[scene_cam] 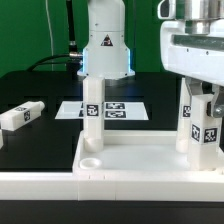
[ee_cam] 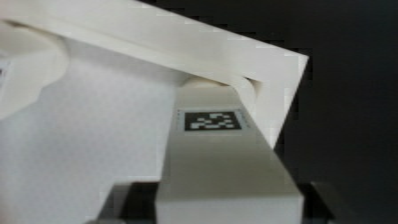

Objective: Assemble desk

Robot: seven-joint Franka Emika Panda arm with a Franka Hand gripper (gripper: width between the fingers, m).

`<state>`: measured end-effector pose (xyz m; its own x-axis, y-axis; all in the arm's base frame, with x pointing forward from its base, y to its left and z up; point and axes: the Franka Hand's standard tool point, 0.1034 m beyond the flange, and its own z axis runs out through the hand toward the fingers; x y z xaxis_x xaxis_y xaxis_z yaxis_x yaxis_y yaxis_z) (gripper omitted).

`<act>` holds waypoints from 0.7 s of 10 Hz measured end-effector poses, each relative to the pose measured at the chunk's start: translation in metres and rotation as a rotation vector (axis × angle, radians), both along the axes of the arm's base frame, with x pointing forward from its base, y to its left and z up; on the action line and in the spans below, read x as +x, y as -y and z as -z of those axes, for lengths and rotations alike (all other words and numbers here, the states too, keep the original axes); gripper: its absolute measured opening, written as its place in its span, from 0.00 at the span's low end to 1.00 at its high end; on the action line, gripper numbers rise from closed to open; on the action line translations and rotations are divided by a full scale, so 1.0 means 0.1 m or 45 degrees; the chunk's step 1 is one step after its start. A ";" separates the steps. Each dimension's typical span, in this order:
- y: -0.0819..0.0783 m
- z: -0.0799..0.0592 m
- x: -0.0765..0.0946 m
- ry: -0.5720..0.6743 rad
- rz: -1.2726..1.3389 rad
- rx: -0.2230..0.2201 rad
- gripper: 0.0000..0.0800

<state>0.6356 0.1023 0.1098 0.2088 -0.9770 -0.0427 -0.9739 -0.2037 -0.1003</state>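
Observation:
The white desk top (scene_cam: 150, 178) lies at the front with its rim up. One white leg (scene_cam: 92, 112) stands upright in its far corner on the exterior view's left, and a second leg (scene_cam: 184, 122) stands at the far right. My gripper (scene_cam: 208, 100) is shut on a third tagged leg (scene_cam: 210, 135) and holds it upright at the top's right corner. In the wrist view the held leg (ee_cam: 217, 140) runs from my gripper (ee_cam: 222, 208) down to the corner of the desk top (ee_cam: 98, 120). A fourth leg (scene_cam: 22, 115) lies loose on the black table.
The marker board (scene_cam: 125, 108) lies flat behind the desk top. The robot base (scene_cam: 105, 50) stands behind it. A round socket (scene_cam: 88, 158) at the near left corner of the top is open. A green wall is at the back.

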 end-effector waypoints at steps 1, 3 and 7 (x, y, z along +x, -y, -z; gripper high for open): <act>-0.01 0.00 0.00 -0.006 0.107 0.017 0.36; -0.01 0.00 0.00 -0.015 0.243 0.033 0.36; 0.00 0.03 -0.01 -0.011 0.092 0.016 0.77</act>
<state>0.6347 0.1026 0.1072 0.1377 -0.9888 -0.0568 -0.9868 -0.1320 -0.0939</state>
